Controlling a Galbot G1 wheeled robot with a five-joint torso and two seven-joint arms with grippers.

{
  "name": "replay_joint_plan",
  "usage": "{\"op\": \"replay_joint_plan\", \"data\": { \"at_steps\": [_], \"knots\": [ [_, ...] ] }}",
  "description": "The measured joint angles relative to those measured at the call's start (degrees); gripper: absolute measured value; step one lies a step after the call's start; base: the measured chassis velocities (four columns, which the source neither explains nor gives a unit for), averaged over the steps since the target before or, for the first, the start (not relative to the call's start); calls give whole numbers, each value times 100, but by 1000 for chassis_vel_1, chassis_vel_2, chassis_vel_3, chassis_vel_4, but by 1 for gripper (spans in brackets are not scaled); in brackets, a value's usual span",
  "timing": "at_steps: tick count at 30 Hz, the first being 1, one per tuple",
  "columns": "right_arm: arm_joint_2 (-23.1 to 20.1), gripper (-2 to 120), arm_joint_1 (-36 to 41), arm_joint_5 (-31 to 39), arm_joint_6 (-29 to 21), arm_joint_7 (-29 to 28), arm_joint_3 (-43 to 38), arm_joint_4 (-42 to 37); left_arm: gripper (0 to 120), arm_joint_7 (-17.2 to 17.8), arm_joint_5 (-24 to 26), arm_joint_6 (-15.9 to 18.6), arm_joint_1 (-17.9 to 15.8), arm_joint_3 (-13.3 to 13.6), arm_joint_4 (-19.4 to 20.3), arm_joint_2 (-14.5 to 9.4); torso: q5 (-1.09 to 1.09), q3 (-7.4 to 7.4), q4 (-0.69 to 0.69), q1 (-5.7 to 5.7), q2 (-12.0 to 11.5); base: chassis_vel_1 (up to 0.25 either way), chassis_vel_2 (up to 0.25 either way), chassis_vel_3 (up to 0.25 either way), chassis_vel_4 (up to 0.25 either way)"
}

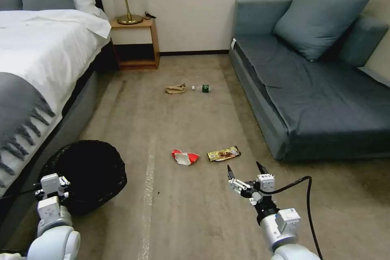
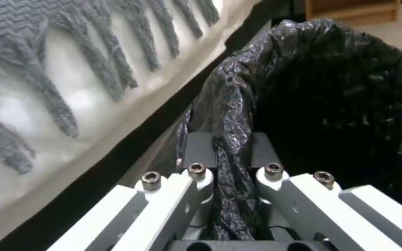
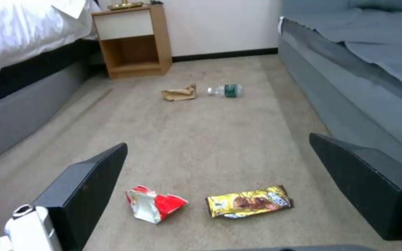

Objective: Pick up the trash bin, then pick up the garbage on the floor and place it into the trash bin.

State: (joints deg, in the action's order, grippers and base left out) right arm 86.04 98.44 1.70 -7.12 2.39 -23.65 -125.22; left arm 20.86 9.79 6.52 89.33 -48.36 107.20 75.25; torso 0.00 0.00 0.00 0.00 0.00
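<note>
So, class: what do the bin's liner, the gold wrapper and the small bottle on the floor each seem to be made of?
Trash bin liner: thin black plastic film, going by its glossy crinkles; the left gripper is clamped on its rim. Gold wrapper: probably foil-like plastic, shiny with printed colour. Bottle: clear plastic, apparently, see-through with a green label. The right gripper hangs open above the carpet.

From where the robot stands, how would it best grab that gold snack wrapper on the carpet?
From above, I'd guess. The gold wrapper lies flat on the carpet, long side crosswise, so the open right pincer would best close across its narrow width near the middle. The left pincer is busy gripping the trash bin.
</note>
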Motion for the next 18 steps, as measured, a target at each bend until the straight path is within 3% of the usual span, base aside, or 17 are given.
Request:
{"op": "replay_joint_plan", "data": {
  "at_steps": [18],
  "knots": [
    [-96,100,-294,37,23,-2,-2,275,7,-22,-86,-75,-83,-7,-143,116,0,0,0,0,0,-67,70,62,-66]
  ]
}}
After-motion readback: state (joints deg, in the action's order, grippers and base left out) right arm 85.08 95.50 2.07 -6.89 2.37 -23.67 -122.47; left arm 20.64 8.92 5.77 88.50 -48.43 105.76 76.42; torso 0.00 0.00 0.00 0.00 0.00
